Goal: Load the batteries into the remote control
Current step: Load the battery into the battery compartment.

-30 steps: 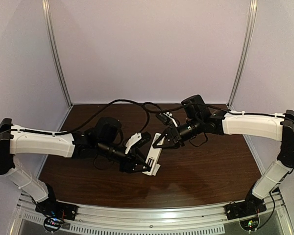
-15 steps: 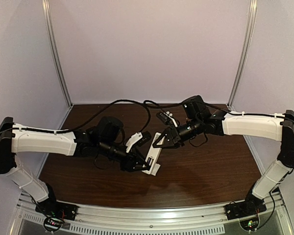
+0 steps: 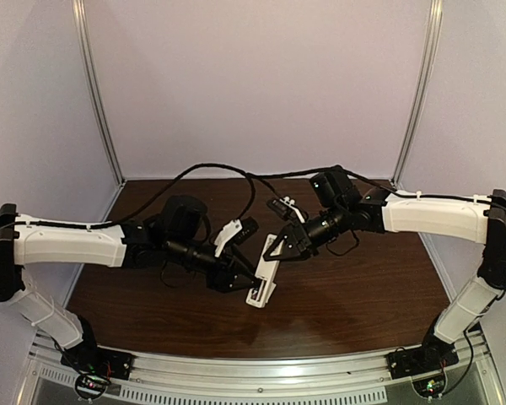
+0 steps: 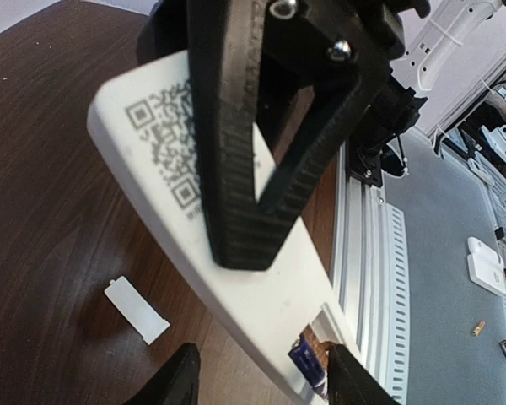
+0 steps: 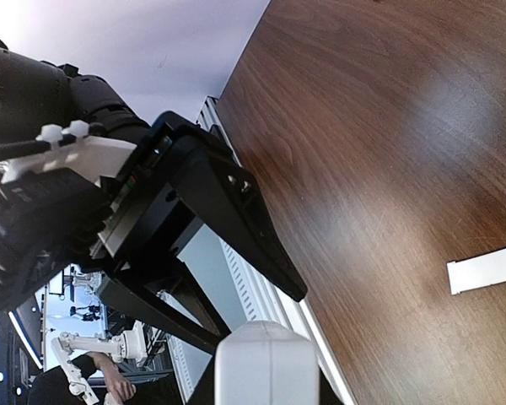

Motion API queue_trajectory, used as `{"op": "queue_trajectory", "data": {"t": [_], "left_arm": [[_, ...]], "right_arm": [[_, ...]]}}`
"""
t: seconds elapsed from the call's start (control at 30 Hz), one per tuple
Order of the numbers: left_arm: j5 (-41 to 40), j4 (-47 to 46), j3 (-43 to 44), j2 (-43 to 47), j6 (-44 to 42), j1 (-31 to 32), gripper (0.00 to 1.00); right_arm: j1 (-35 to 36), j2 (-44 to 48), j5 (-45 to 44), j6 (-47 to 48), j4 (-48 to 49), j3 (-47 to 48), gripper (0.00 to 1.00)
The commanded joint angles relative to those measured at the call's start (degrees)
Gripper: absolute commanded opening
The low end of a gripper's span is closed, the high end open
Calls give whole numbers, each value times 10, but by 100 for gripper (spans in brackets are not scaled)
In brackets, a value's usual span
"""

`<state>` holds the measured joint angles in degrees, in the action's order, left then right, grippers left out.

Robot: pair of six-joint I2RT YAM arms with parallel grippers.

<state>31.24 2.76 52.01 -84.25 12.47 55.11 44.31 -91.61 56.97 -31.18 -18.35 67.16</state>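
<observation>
On your left, the left arm reaches in low across the dark wooden counter [image 3: 363,295] towards the middle, and your left gripper [image 3: 246,280] ends just beside the lower end of the remote control [image 3: 261,291]. From the left wrist camera you see its two fingers [image 4: 175,381] standing apart, the near end of the remote between them with a clear gap on the left side, so that gripper is open and holds nothing. On the counter below and to the left of the remote in that view lies the small flat white cover [image 4: 136,312], apart from everything else. The remote itself sits near the centre of the counter, slanted, its back turned to the left wrist camera so that a QR code label shows. At its near end the battery bay is uncovered, and the bluish-purple battery [image 4: 306,364] lies in it. You cannot make out the other battery there. Whether the remote's lower end touches the counter is not clear. Further right, your right gripper [image 3: 272,251] is clamped on the remote's upper part, one black triangular finger lying across the labelled back. The right arm stretches back from there to its base at the right edge.
</observation>
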Motion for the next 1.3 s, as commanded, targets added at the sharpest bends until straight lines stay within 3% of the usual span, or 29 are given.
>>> {"op": "queue_trajectory", "data": {"t": [0.0, 0.6, 0.77, 0.97, 1.03, 1.2, 1.27], "left_arm": [[-6, -45, 3, 14, 13, -6, 54], [-14, 7, 21, -25, -18, 6, 56], [-41, 17, 27, -36, -9, 5, 48], [-73, 36, 31, -49, -11, 3, 32], [-80, 43, 33, -50, -18, 3, 39], [-74, 43, 34, -17, -22, -10, 72], [-63, 47, 36, 2, -21, -29, 78]], "right_arm": [[4, 4, 2, 12, -16, 14, 0], [3, -2, -13, 2, -18, 23, 0], [2, 1, -7, 3, -15, 25, 0], [3, 3, -6, 6, -16, 23, 0], [-1, 4, -8, 5, -12, 20, 0], [-18, 8, -14, -7, 24, -8, 0], [-29, 11, -16, -9, 37, -21, 0]]}}
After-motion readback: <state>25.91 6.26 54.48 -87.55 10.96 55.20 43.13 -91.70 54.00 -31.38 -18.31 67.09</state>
